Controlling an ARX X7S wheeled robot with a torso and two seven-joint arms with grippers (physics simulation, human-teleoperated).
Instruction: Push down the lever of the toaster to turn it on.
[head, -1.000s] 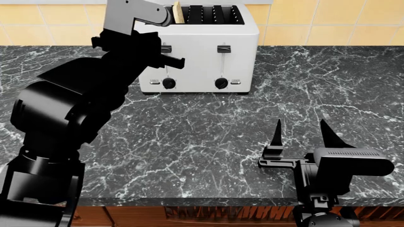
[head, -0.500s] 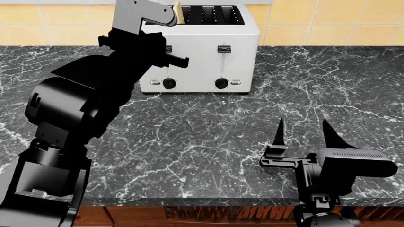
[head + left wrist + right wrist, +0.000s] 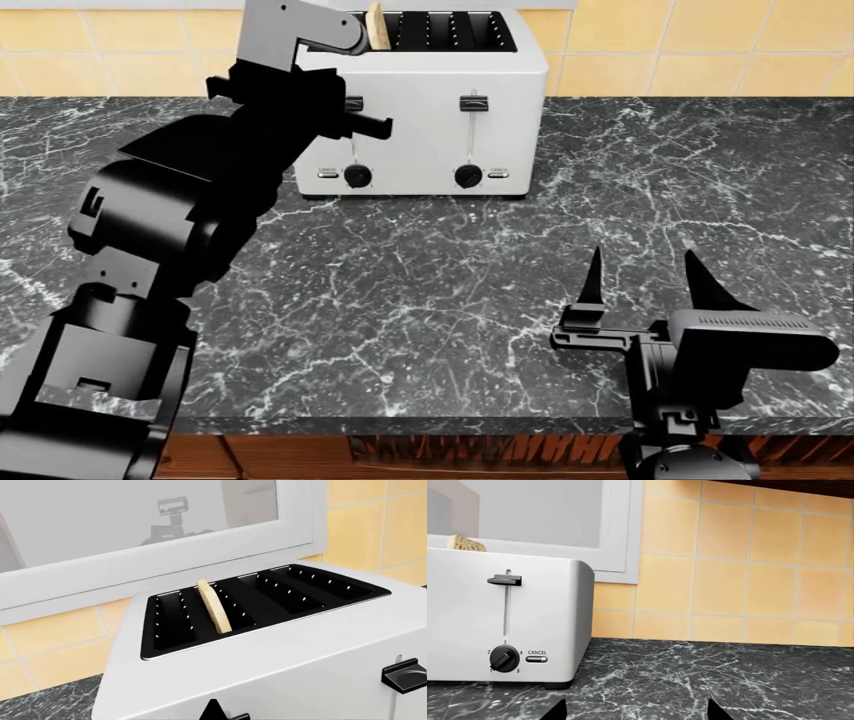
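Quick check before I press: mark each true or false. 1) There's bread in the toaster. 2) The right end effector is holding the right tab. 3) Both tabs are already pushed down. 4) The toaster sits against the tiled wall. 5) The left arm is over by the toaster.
1) True: a slice stands in one slot of the toaster.
2) False: the right end effector is open over the counter, well short of the right tab.
3) False: the right tab sits at the top of its slot; the lever is mostly hidden by the arm.
4) True: the tiled wall is right behind it.
5) True: the left arm reaches the toaster's left front.
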